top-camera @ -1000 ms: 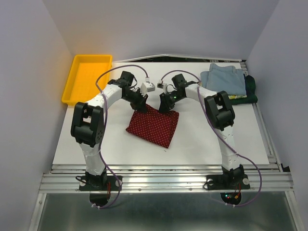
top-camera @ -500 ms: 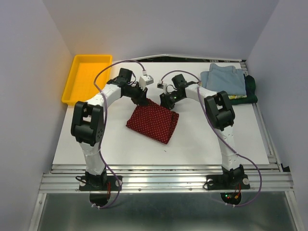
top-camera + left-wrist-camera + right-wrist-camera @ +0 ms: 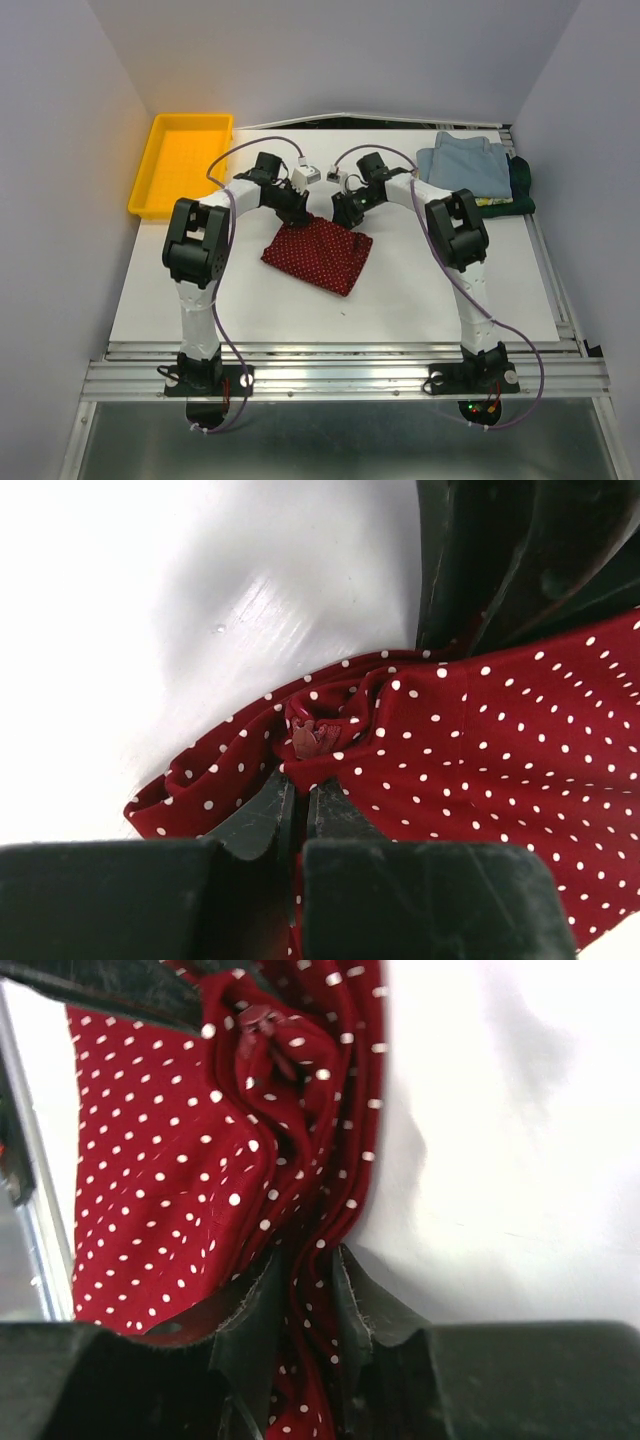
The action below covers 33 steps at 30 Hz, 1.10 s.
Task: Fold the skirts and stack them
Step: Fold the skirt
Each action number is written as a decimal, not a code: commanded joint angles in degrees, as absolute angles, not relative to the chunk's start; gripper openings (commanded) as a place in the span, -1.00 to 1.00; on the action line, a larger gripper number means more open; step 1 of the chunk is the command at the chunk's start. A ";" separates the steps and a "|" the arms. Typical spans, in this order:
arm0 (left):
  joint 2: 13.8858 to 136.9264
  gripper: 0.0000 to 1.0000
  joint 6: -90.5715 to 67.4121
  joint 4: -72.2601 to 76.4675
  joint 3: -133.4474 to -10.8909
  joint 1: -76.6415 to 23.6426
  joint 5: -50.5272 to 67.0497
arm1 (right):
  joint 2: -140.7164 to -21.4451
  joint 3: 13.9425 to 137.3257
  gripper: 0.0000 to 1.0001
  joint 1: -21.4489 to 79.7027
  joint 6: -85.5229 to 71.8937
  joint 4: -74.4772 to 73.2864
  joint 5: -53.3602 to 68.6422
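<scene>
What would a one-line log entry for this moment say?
step: folding dark red dotted skirt | left gripper: jaws shut on its far edge | right gripper: part open around same edge | folded skirts: far right corner

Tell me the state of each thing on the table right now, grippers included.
Dark red skirt: folded on the table, far edge bunched.
Left gripper: shut on the dark red skirt's far edge.
Right gripper: part open around that same edge.
Light blue skirt: folded, lying on two others at far right.
Patterned skirt: a sliver showing under the blue one.
Dark green skirt: peeking out beneath both.
Yellow tray: upright, far left.
</scene>
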State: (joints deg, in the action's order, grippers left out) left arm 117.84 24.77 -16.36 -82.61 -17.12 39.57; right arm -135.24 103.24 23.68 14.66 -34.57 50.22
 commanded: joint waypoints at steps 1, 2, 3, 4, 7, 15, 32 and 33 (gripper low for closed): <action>117.60 -1.00 24.52 -14.59 -82.97 -16.61 38.41 | -134.04 106.16 -0.34 21.20 13.01 -36.21 39.91; 117.51 -1.00 24.78 -14.68 -82.71 -16.70 38.41 | -134.03 107.83 -0.34 20.66 11.79 -36.12 39.82; 117.51 -1.00 24.96 -14.76 -82.44 -16.61 38.50 | -134.29 108.62 -0.34 20.13 11.26 -36.12 39.73; 117.34 -1.00 25.05 -14.77 -82.18 -16.61 38.58 | -134.47 109.33 -0.35 19.60 10.99 -36.21 39.64; 116.81 -1.00 25.40 -15.03 -81.91 -16.61 39.72 | -135.26 110.30 -0.40 19.60 10.37 -36.12 39.20; 112.94 -1.00 25.31 -16.35 -82.97 -16.70 42.27 | -140.27 108.55 -0.63 19.60 7.91 -36.03 44.73; 115.91 -1.00 16.79 -12.21 -88.06 -16.35 41.58 | -141.15 105.64 -0.80 20.65 8.96 -36.12 47.20; 116.71 -1.00 16.44 -11.87 -88.41 -16.26 41.40 | -141.24 105.73 -0.79 20.65 8.96 -36.12 47.11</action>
State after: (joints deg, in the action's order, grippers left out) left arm 114.10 18.33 -14.33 -84.73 -16.75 41.78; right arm -138.41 106.85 20.05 7.62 -35.20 50.70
